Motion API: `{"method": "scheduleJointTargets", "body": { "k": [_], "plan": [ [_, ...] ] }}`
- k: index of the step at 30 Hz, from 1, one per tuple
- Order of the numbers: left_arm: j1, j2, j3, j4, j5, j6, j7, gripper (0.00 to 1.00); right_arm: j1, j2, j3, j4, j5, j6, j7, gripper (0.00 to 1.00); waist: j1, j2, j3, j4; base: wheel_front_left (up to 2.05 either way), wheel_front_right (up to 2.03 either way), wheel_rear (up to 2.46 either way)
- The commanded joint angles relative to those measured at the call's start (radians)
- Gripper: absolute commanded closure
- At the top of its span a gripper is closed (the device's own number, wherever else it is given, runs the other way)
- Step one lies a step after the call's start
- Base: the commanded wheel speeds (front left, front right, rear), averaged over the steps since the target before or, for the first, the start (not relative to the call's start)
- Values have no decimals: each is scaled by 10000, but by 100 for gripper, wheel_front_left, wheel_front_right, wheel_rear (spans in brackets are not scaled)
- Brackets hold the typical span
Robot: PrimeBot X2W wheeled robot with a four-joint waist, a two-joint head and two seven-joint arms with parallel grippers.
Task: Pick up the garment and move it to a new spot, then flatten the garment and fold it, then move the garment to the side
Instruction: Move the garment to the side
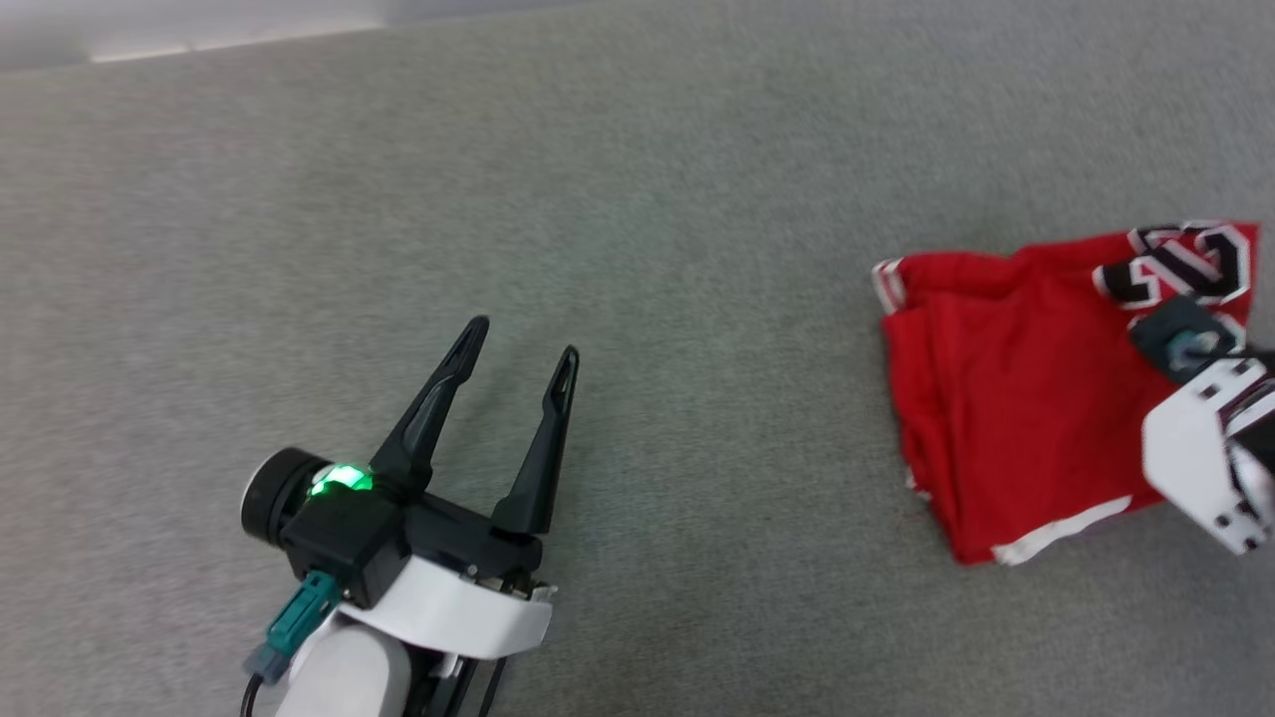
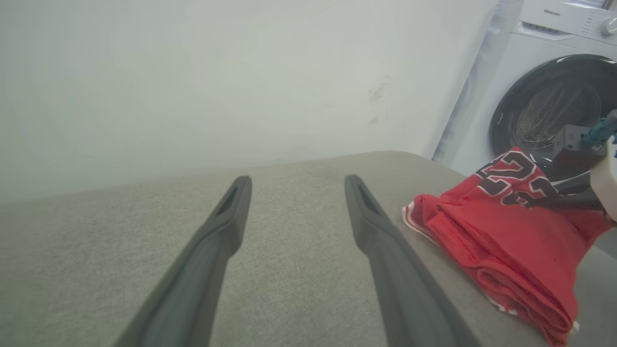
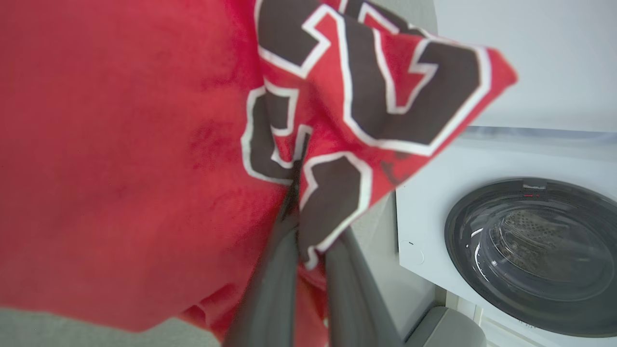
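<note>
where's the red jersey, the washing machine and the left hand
red jersey T-shirt with black lettering (image 1: 1006,388), head view, on its folded red body
white front-loading washing machine (image 3: 530,255), right wrist view, on its round door glass
black two-fingered left hand (image 1: 524,341), head view, midway between its fingertips

The folded red garment (image 1: 1006,398), white-trimmed, lies on the grey surface (image 1: 598,199), its black-lettered corner raised.

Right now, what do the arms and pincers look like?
Left pincer: two long tapering black fingers with slotted tips, black body, green light, round black side module, teal plug with dark cable, white forearm shell. Right pincer: same dark fingers, white wrist shell, another teal plug.
</note>
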State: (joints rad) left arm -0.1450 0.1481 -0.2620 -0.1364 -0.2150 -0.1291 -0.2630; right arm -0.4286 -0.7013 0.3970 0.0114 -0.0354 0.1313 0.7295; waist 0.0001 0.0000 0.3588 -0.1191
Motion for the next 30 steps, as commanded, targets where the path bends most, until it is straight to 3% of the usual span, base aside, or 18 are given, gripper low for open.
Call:
{"method": "scheduleJointTargets", "body": {
  "k": [1, 12, 21, 30],
  "plan": [
    [-357, 134, -133, 40, 91, -15, -21, 0, -336, -130, -216, 227, -44, -12, -237, 100, -1, 0, 926, -877, 0, 0, 0],
    [-1546, 665, -917, -305, 270, -15, -21, 0, -1269, -449, -1723, 2980, -1495, -13, -2536, 100, -1, 0, 2362, -1622, 0, 0, 0],
    [-1805, 898, -995, -421, 219, -15, -21, 0, -1607, -45, -3641, 5005, -2972, -13, -4043, 100, -1, 0, 2963, -1368, 0, 0, 0],
    [-1790, 864, -924, -421, 203, -15, -20, 0, -1805, 345, -4770, 5510, -3722, -13, -4656, 100, -1, 0, 3018, -1083, 0, 0, 0]
  ]
}}
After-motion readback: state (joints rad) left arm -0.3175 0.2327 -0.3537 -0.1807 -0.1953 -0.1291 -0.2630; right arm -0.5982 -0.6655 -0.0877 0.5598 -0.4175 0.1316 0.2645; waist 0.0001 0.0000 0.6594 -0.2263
